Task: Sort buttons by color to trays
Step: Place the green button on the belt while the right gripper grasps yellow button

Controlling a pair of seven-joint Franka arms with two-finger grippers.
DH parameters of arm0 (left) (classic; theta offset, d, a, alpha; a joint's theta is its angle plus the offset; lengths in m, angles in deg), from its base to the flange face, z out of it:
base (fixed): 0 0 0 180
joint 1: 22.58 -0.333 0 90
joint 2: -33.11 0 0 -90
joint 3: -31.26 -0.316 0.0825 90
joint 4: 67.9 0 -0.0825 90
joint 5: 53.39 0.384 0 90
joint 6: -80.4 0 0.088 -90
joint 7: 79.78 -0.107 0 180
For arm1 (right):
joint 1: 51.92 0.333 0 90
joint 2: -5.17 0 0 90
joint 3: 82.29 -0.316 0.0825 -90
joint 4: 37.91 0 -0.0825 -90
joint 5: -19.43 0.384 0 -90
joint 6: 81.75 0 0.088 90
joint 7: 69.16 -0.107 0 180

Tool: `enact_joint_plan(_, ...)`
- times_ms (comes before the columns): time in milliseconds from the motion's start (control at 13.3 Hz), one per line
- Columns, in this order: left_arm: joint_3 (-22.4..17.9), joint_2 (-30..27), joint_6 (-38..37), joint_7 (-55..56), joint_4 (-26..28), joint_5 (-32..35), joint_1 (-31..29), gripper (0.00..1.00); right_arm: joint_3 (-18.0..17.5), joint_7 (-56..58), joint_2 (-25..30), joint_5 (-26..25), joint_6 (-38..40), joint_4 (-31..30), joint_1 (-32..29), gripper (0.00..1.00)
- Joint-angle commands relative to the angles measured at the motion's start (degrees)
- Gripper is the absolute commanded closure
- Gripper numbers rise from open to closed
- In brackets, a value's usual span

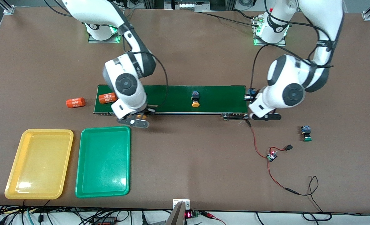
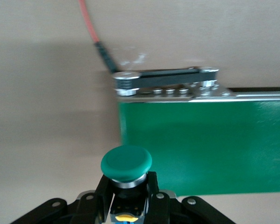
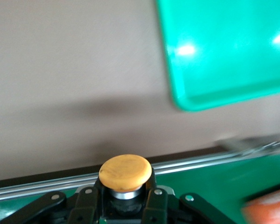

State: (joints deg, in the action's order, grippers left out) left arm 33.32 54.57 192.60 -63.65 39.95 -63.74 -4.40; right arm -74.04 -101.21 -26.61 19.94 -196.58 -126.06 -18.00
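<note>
My right gripper [image 3: 126, 186] is shut on a yellow-capped button [image 3: 125, 171]. In the front view this right gripper [image 1: 141, 118] hangs over the front rail of the conveyor, just above the green tray [image 1: 103, 161]. The yellow tray [image 1: 39, 164] lies beside the green one. My left gripper [image 2: 127, 183] is shut on a green-capped button [image 2: 126, 163]. In the front view the left gripper [image 1: 250, 94] is at the conveyor's end toward the left arm. A second yellow-capped button [image 1: 195, 99] stands on the belt. Another green-capped button [image 1: 306, 132] sits on the table.
The dark-green conveyor belt [image 1: 172, 98] runs across the table's middle. One orange "4680" cylinder [image 1: 107, 98] lies on the belt and another [image 1: 75, 102] lies on the table beside it. Red and black wires with a small board [image 1: 271, 156] trail from the conveyor's corner.
</note>
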Motion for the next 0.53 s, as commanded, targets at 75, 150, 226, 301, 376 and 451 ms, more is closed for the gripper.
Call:
enact_joint_plan(75, 3.6, 2.9, 4.9, 6.8, -0.9, -0.9, 1.3, 0.79, 3.3, 16.1, -0.6, 4.4, 4.9, 4.4, -5.4, 0.87)
enact_joint_plan(150, 3.6, 3.2, 6.7, 7.3, -0.9, -0.9, 1.5, 0.77, 3.7, 20.3, -0.7, 4.6, 4.9, 4.4, -7.4, 0.87)
enact_joint_plan(226, 3.6, 3.8, 7.7, 7.3, -0.9, -0.9, 1.5, 0.51, 3.7, 23.7, -0.7, 4.7, 4.9, 4.4, -10.4, 0.87)
enact_joint_plan(301, 3.6, 3.9, 7.7, 7.2, -0.9, -0.8, 1.6, 0.01, 3.6, 27.2, -0.9, 4.7, 4.9, 4.4, -13.2, 0.87)
enact_joint_plan(376, 4.1, 3.4, 7.2, 7.2, -1.3, -0.6, 1.6, 0.0, 3.6, 31.2, -1.9, 4.5, 4.7, 4.4, -15.3, 0.86)
enact_joint_plan(451, 4.3, 2.6, 7.1, 7.2, -1.4, -0.5, 1.5, 0.0, 3.7, 34.7, -2.8, 4.0, 4.4, 4.3, -16.7, 0.86)
